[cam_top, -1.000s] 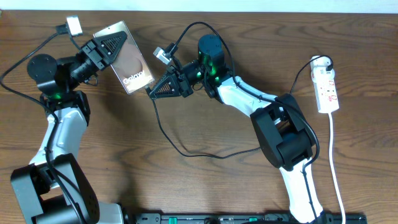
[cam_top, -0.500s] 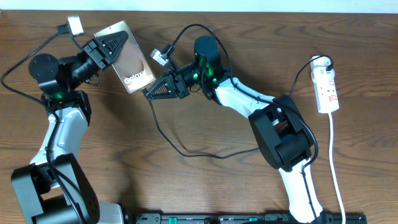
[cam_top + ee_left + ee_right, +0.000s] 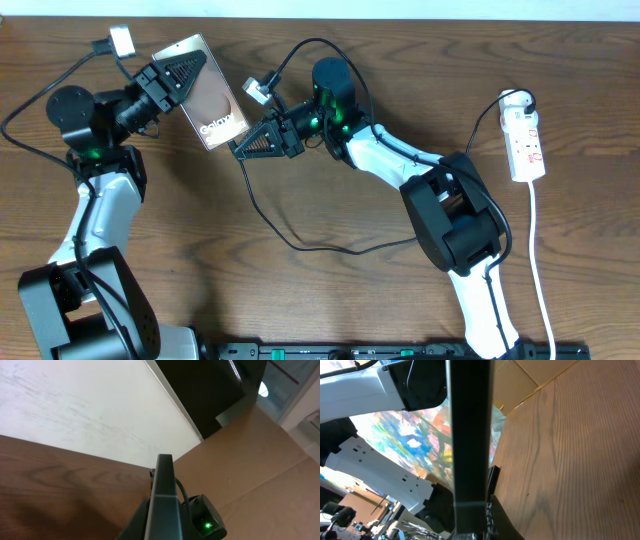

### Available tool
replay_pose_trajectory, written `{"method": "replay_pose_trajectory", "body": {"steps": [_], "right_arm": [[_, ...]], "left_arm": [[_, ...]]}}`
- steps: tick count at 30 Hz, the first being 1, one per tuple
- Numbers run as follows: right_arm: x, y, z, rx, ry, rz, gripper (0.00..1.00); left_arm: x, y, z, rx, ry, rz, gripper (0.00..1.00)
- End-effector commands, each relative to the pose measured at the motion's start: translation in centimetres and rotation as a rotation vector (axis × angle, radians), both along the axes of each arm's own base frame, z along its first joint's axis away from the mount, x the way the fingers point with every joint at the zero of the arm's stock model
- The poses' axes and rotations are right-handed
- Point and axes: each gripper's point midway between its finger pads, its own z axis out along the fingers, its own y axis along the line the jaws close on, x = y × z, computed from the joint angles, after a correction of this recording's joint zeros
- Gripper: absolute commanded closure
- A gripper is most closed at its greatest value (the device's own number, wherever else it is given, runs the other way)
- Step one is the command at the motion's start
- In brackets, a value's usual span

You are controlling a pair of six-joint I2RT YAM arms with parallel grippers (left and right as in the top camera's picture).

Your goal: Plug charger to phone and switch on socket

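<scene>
Left gripper (image 3: 185, 72) clamped on phone (image 3: 215, 105). Right gripper (image 3: 243, 148) pinched shut on charger (image 3: 290, 240) near its tip, just beside phone's lettered end. Socket (image 3: 527, 145) lies well apart, far right.

Glossy phone (image 3: 215, 102), matt wood-grain table (image 3: 250, 305), smooth white plastic socket (image 3: 527, 145)

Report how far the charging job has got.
Done: the left gripper grips the phone, and the right gripper is shut on the charger near its tip. In hand: the tip sits at the phone's lower end; whether it is seated, I cannot tell. Left: the socket at the far right, untouched, its switch not yet pressed.
</scene>
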Motion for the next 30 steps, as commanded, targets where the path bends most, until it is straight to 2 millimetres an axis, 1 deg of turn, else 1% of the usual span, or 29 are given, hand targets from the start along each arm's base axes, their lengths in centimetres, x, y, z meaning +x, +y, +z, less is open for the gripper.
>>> {"method": "replay_pose_trajectory", "body": {"steps": [1, 5, 20, 30], "right_arm": [[-0.13, 0.28, 0.62, 0.008, -0.011, 0.002, 0.99], [-0.13, 0.28, 0.62, 0.008, -0.011, 0.002, 0.99], [-0.16, 0.26, 0.62, 0.008, -0.011, 0.005, 0.99], [-0.49, 0.24, 0.6, 0.008, -0.011, 0.021, 0.99]], "left_arm": [[0.13, 0.12, 1.21, 0.022, -0.046, 0.012, 0.92], [0.26, 0.19, 0.85, 0.026, -0.035, 0.017, 0.93], [0.26, 0.19, 0.85, 0.035, -0.045, 0.019, 0.92], [0.9, 0.83, 1.01, 0.025, -0.046, 0.072, 0.93]]}}
